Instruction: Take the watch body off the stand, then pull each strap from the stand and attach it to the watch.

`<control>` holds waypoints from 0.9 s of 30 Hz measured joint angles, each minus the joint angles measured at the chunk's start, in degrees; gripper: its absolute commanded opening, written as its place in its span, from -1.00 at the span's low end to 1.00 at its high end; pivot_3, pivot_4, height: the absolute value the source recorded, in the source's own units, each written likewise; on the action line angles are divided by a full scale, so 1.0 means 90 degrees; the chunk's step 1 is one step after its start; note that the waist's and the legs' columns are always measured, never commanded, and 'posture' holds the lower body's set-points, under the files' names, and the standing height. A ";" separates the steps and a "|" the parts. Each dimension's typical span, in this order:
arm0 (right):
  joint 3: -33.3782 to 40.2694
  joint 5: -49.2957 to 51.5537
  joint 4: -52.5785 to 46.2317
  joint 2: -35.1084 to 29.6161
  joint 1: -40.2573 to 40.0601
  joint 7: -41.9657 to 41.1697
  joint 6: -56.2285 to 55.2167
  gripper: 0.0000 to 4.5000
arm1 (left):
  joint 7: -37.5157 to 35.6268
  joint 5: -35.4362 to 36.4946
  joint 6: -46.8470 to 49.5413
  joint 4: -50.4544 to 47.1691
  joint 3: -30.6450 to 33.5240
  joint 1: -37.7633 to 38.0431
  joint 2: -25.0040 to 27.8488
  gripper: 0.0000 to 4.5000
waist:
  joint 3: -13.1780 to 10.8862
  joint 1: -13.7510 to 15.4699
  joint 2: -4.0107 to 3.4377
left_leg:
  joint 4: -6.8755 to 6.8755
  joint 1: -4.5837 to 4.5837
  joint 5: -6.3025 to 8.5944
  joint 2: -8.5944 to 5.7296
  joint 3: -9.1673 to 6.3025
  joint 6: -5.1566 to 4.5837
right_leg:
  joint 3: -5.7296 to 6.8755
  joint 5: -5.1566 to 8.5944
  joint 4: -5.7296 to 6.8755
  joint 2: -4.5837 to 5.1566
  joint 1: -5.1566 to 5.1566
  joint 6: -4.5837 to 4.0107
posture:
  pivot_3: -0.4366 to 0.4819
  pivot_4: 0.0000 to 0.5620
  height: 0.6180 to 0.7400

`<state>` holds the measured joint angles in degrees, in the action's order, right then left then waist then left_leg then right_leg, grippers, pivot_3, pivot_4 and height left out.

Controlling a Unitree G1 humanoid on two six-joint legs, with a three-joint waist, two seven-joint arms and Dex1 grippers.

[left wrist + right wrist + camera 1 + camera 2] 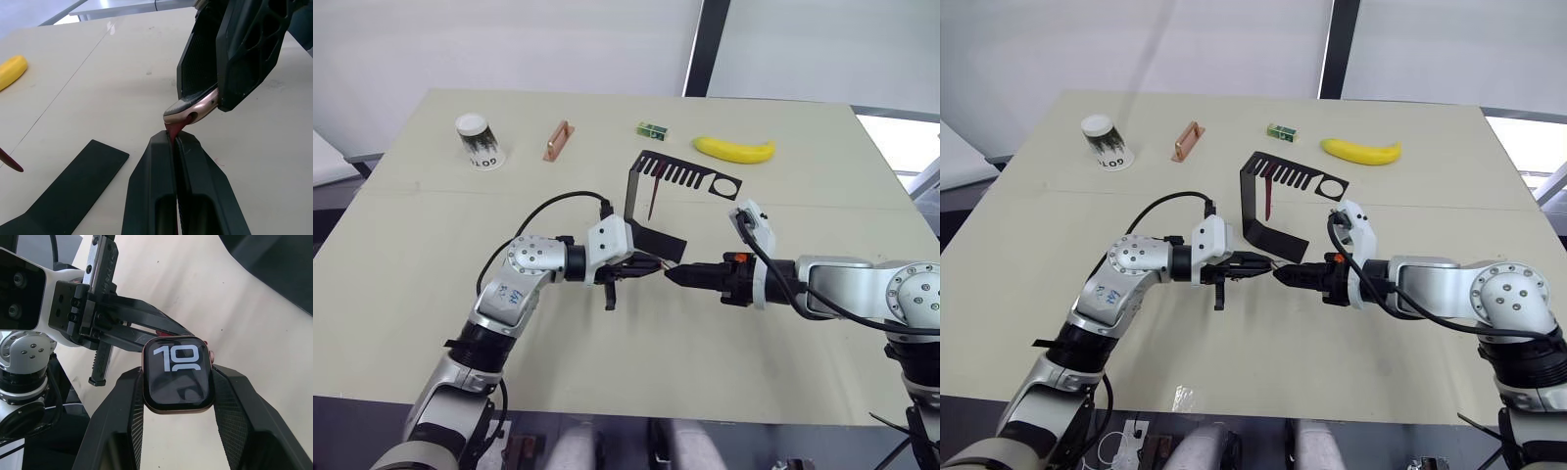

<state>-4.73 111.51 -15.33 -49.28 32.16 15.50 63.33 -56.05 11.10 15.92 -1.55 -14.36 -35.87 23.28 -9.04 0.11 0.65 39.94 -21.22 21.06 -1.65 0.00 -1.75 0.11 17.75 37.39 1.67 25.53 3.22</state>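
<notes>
Spreading under everything is the pale worktop (431, 294), crossed by a faint seam. On it, the stand (646, 201) is the largest loose item: a black bent bracket with its flat foot on the surface, an upright wall, and a comb-slotted top ending in a round hole. One dark-red strap (651, 204) hangs from a slot in that comb, beside the wall. Behind the stand, towards the far edge, lie a yellow banana (734, 149), a white cup with dark print (478, 139), a copper-coloured bar (558, 140) and a small green block (651, 128), all well apart from each other.

In front of the stand's foot the two arms meet tip to tip. The right gripper (177, 396) is clamped on the watch body (177, 375), one black finger on each long side, the screen facing its wrist camera and showing large white digits; the case rim looks rose-gold. The left gripper (174, 142) has its fingers pressed together on the second strap (175, 128), a short dark-red end of which shows between the fingertips and meets the lower edge of the watch body. Whether that strap end is seated in the case slot, I cannot tell.
</notes>
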 measured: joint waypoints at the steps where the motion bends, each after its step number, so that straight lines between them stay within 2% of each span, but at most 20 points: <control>1: -0.0001 0.0000 0.0000 -0.0009 0.0000 0.0000 0.0000 -0.33 | 0.0000 -0.0001 0.0015 0.0000 -0.0002 -0.0004 -0.0005 -0.96 | 0.0000 0.0000 0.0000 | 0.0000 0.0000 0.0000 0.0000 0.0000 0.0000 | 0.0000 0.0000 0.0000 0.0000 0.0000 0.0000 | -0.05 -0.47 1.00; 8: -0.0001 -0.0027 -0.0007 -0.0015 0.0001 -0.0003 0.0013 -0.33 | -0.0045 -0.0001 0.0085 -0.0032 -0.0003 -0.0011 0.0018 -0.96 | 0.0000 0.0000 0.0000 | 0.0000 0.0000 0.0000 0.0000 0.0000 0.0000 | 0.0000 0.0000 0.0000 0.0000 0.0000 0.0000 | -0.05 -0.47 1.00; 11: -0.0003 -0.0135 -0.0036 -0.0014 0.0000 -0.0035 0.0048 -0.33 | -0.0102 0.0088 0.0247 -0.0093 0.0010 -0.0010 0.0042 -0.65 | 0.0000 0.0000 0.0000 | 0.0000 0.0000 0.0000 0.0000 0.0000 0.0000 | 0.0001 0.0000 0.0000 0.0000 0.0000 0.0000 | -0.05 -0.47 1.00; 13: -0.0007 -0.0259 -0.0044 -0.0015 0.0003 -0.0099 0.0066 -0.33 | -0.0249 0.0260 0.0392 -0.0329 0.0047 -0.0007 0.0128 -0.22 | 0.0000 -0.0002 0.0000 | 0.0000 -0.0001 0.0000 0.0000 -0.0002 0.0000 | 0.0001 0.0000 -0.0001 0.0000 0.0000 0.0000 | -0.05 -0.47 1.00; 18: 0.0004 -0.1269 -0.0544 -0.0230 -0.0010 -0.0792 0.0224 -0.33 | -0.0686 0.0690 0.0686 -0.1012 0.0334 0.0069 0.0842 0.86 | 0.0000 -0.0024 -0.0001 | -0.0004 0.0000 0.0000 0.0002 -0.0003 0.0000 | 0.0002 0.0000 -0.0006 -0.0002 0.0000 0.0000 | -0.05 -0.47 1.00; 19: 0.0013 -0.1563 -0.0697 -0.0252 -0.0018 -0.1064 0.0224 -0.33 | -0.0835 0.0798 0.0752 -0.1073 0.0399 0.0095 0.1054 0.98 | 0.0000 -0.0021 -0.0001 | -0.0005 0.0001 0.0000 0.0002 -0.0003 0.0000 | 0.0001 0.0000 -0.0006 -0.0002 0.0000 -0.0001 | -0.05 -0.47 1.00; 23: -0.0081 -0.3488 -0.1709 -0.0822 -0.0211 -0.2641 -0.0112 -0.33 | -0.1248 0.1208 0.0949 -0.1172 0.0589 0.0158 0.1452 0.98 | -0.0002 0.0042 -0.0004 | -0.0004 -0.0008 0.0002 0.0000 -0.0020 -0.0002 | 0.0003 0.0000 -0.0030 -0.0002 -0.0005 0.0001 | -0.05 -0.47 1.00; 27: -0.0253 -0.5328 -0.2393 -0.1065 -0.0825 -0.4069 -0.1100 -0.33 | -0.1455 0.1543 0.1020 -0.1157 0.0698 0.0147 0.1478 0.98 | -0.0002 0.0131 -0.0003 | 0.0000 -0.0009 0.0004 -0.0002 -0.0023 -0.0003 | 0.0002 -0.0003 -0.0049 -0.0005 -0.0009 0.0006 | -0.05 -0.47 1.00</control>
<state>-7.00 63.56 -36.86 -58.87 24.74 -21.11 53.43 -69.14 24.99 25.09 -11.96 -8.08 -34.55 36.58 -9.06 1.29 0.62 39.94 -21.30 21.09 -1.67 -0.20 -1.78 0.13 17.72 36.95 1.62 25.45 3.27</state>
